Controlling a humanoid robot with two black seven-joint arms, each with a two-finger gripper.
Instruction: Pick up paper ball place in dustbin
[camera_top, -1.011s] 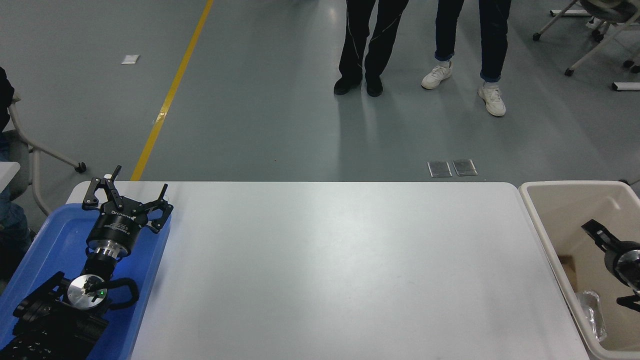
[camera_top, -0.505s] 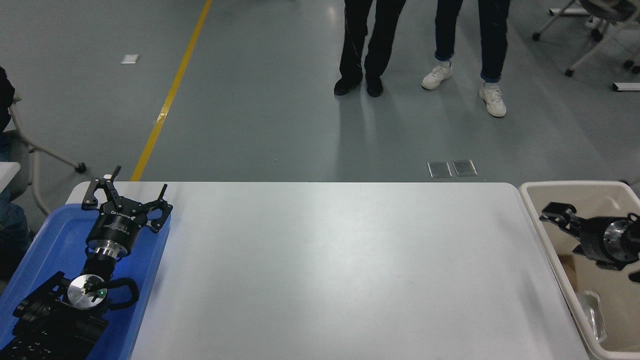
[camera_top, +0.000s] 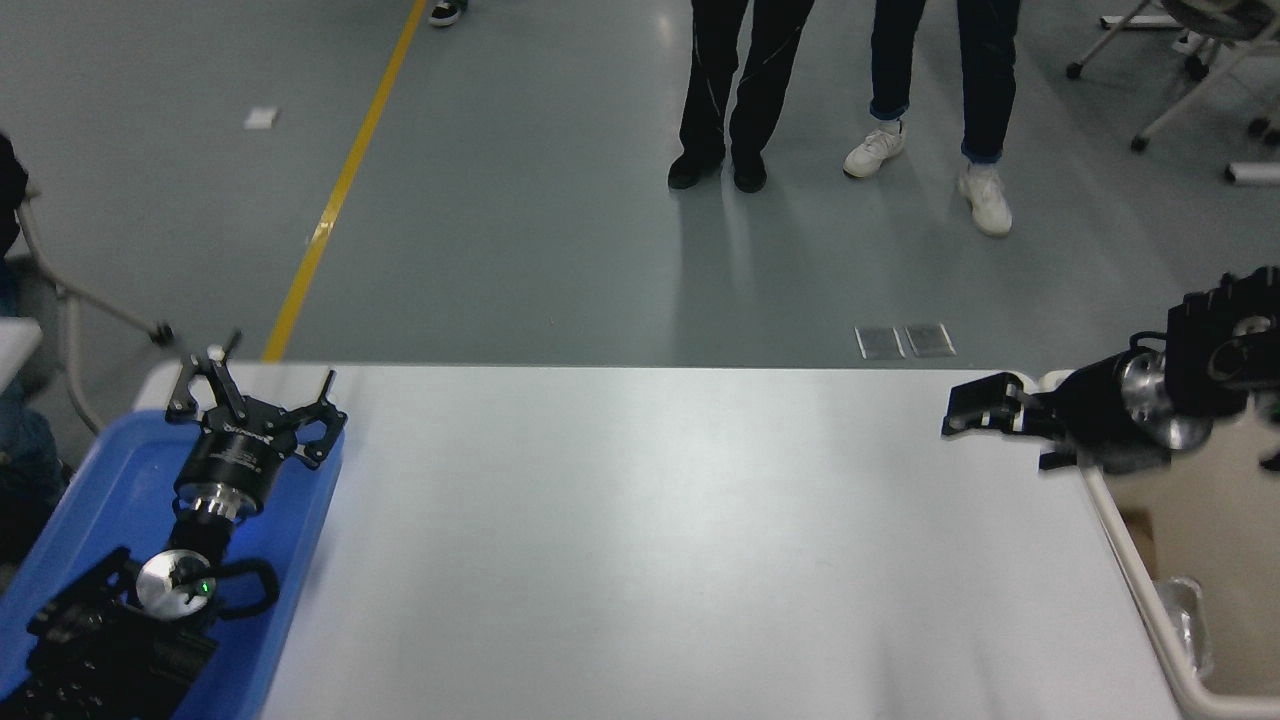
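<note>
The beige dustbin (camera_top: 1148, 600) stands off the table's right edge. A tan-brown patch (camera_top: 1140, 535) lies inside it against the left wall; it may be the paper ball, but I cannot tell for sure. My right gripper (camera_top: 1010, 425) is open and empty. It is raised over the table's far right corner, just left of the bin's rim, and points mostly down. My left gripper (camera_top: 258, 388) is open and parked over the blue tray at the lower left.
The blue tray (camera_top: 100, 480) sits at the table's left edge under the left arm. A shiny crumpled piece (camera_top: 1182, 612) lies in the bin. Two people's legs (camera_top: 725, 90) stand on the floor beyond the table. Chairs stand at the far left and far right.
My right gripper has risen out of the dustbin and swung up and to the left, from inside the bin to above the table's far right corner. The left arm has barely moved.
</note>
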